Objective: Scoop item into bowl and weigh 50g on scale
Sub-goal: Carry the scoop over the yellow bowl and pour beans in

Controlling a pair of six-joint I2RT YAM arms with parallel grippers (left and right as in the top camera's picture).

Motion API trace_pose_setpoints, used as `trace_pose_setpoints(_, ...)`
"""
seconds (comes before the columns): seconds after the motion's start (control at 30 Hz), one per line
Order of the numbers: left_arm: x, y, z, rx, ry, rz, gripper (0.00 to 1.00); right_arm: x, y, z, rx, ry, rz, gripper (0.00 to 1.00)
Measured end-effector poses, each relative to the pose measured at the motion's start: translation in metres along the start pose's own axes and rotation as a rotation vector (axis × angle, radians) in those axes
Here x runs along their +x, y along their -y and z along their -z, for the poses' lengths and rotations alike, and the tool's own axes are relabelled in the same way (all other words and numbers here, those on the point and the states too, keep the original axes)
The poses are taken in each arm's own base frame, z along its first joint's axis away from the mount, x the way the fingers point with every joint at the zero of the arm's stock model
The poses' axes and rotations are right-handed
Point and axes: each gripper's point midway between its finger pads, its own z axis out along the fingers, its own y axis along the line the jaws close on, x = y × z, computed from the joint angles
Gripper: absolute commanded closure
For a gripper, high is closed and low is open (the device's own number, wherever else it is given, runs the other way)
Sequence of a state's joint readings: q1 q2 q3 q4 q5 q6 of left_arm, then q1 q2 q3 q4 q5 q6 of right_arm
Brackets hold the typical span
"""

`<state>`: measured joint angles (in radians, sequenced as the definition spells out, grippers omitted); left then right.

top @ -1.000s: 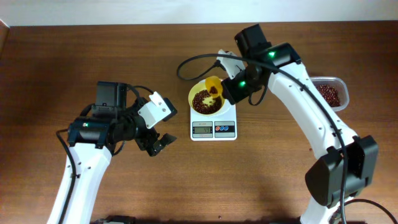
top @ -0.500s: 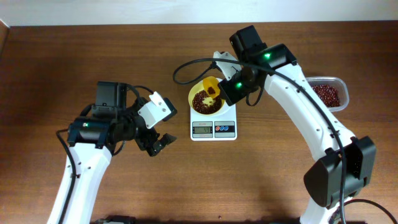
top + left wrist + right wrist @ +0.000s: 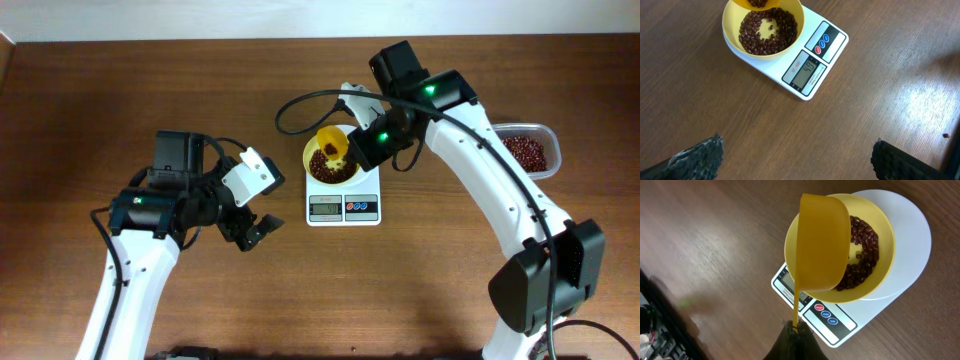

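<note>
Robot lab bench, not a real kitchen, as far as I can tell. Evidence: dark wood-grain worktop (image 3: 400, 300) with a plain pale wall (image 3: 300, 18) along the 12 o'clock edge. My left arm (image 3: 140, 260) comes in from 7 o'clock and my right arm (image 3: 500, 190) from 5 o'clock. Both are white-and-black, with green status lights (image 3: 436, 88) lit and a black cable (image 3: 290, 105) looping loose near 12. Kitchen gear is one small set: digital scale (image 3: 343, 208) mid-worktop, yellow bowl (image 3: 312, 172) on it, orange scoop (image 3: 331, 146), clear tub (image 3: 535, 130) of beans (image 3: 528, 152) at 3 o'clock.
</note>
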<state>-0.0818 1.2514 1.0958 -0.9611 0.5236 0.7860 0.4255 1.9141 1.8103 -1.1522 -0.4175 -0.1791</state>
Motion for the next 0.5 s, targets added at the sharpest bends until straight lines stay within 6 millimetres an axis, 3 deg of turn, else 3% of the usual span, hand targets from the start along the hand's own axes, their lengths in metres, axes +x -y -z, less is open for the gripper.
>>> trace_pose_setpoints(0.5,0.0,0.0,0.0,0.0,0.0,0.0,0.01,-0.002,-0.0032,0.0034,-0.058,0.019,-0.017,0.96)
